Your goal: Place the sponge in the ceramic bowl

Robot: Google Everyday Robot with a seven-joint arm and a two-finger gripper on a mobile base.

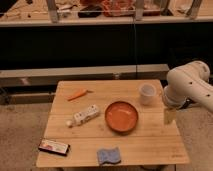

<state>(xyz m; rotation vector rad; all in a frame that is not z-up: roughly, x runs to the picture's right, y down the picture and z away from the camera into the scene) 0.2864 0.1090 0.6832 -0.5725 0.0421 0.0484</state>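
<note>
Right now your gripper (170, 116) hangs at the right edge of the wooden table (150, 144), below the bulky white arm (189, 86) that reaches in from the right; its fingers stand spread wide and have hold of nothing; it sits just right of the ceramic bowl (121, 117) and below the white cup (146, 93), touching neither. The sponge (109, 155) lies flat near the table's front edge, in front of the bowl and slightly to its left, well apart from the gripper. The bowl itself rests upright near the middle of the table with nothing inside it. You also have a white bottle (84, 116) lying on its side just left of the bowl; a carrot (77, 94) lies toward the back left; a black-and-white packet (54, 146) sits at the front left corner.
</note>
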